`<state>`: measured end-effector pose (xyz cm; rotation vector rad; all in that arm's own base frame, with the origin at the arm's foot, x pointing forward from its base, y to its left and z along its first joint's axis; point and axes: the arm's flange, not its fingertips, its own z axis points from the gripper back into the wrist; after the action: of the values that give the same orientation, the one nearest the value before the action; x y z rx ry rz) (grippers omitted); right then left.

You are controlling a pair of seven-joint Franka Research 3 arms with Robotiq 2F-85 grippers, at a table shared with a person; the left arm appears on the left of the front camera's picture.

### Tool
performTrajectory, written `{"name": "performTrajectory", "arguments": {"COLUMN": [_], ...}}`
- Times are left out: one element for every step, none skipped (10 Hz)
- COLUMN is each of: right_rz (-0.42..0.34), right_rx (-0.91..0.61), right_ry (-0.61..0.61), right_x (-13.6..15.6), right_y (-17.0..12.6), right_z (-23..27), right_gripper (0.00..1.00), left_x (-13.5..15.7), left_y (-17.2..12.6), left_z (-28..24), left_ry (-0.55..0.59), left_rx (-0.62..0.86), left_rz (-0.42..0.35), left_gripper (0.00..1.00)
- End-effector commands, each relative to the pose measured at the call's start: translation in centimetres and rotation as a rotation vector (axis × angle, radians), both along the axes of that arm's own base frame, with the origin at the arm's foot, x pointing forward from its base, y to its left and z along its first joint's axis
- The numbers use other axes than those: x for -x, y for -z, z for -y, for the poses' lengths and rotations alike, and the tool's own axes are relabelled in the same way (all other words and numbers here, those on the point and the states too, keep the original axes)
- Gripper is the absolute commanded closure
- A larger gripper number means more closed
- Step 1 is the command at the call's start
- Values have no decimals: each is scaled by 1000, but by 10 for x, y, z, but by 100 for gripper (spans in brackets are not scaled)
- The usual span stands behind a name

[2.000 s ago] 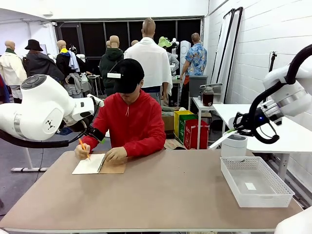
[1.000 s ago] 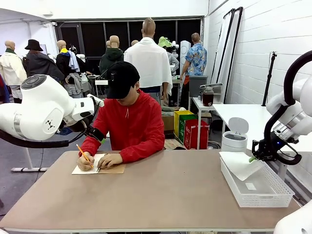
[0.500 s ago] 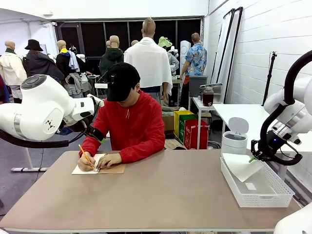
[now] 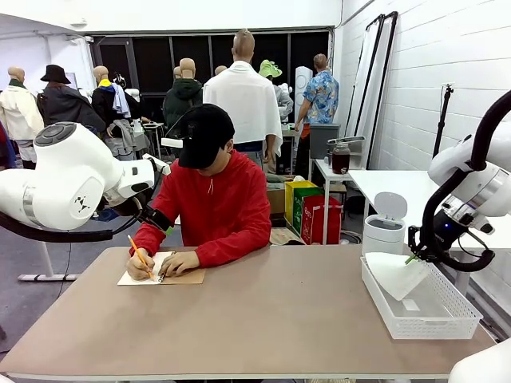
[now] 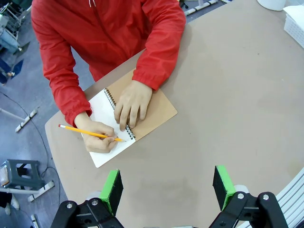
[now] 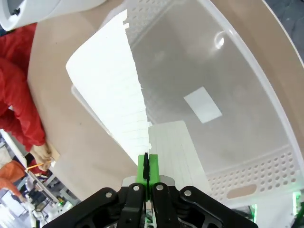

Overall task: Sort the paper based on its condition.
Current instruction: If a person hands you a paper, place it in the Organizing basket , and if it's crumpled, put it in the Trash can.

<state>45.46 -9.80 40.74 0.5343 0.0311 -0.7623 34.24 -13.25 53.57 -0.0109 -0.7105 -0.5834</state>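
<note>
Two sets of jaws, one sheet in play.

Right jaws: pressed together on the paper (image 4: 394, 274), one edge of the sheet pinched between the green pads (image 6: 141, 171). They hang over the white mesh basket (image 4: 419, 323) at the right end of the surface (image 4: 279, 311).

Paper (image 6: 111, 90): plain white and flat, with no crumpling I can make out. It slopes away from the clamp. Its far corner reaches out past the basket's left rim and its lower part dips inside the walls. Whether it touches the floor of the basket I cannot tell.

Basket (image 6: 251, 183) contents, apart from the held sheet: one small white rectangle (image 6: 203, 104) lying flat on the floor. Label or scrap, I cannot tell.

A white lidded bin (image 4: 385, 227) stands behind the basket, on the surface. Its contents are not visible.

Left jaws: wide apart, nothing between the pads (image 5: 112, 187), held high above the left half of the surface.

Person at the far side, in red sleeves. One hand (image 5: 99, 137) holds a yellow pencil (image 5: 88, 133) with its tip on the open page of a spiral notebook (image 5: 142, 111) with a brown cover. The other hand (image 5: 130, 102) rests flat across the binding. The notebook sits well apart from the basket.
</note>
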Motion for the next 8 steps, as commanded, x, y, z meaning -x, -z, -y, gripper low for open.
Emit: {"name": "performTrajectory", "arguments": {"right_rz": [-16, -34, -43, -54, -76, -93, -107, -112], "right_rx": [16, 3, 5, -13, -28, -26, -12, 0], "right_ry": [39, 56, 78, 97, 116, 114, 109, 102], "right_x": [18, 23, 25, 27, 30, 33, 39, 45], "right_y": [-6, -10, -11, -14, -16, -17, -19, -20], "right_z": [-10, -10, -11, -12, -14, -16, -19, -21], "right_gripper": [100, 100, 100, 100, 100, 100, 100, 100], "left_x": [0, 0, 0, 0, 0, 0, 0, 0], "left_y": [0, 0, 0, 0, 0, 0, 0, 0], "left_z": [0, 0, 0, 0, 0, 0, 0, 0], "left_ry": [3, 3, 3, 3, 3, 3, 3, 3], "left_rx": [1, 1, 1, 1, 1, 1, 1, 1], "left_rz": [5, 5, 5, 5, 5, 5, 5, 5], "left_gripper": [0, 0, 0, 0, 0, 0, 0, 0]}}
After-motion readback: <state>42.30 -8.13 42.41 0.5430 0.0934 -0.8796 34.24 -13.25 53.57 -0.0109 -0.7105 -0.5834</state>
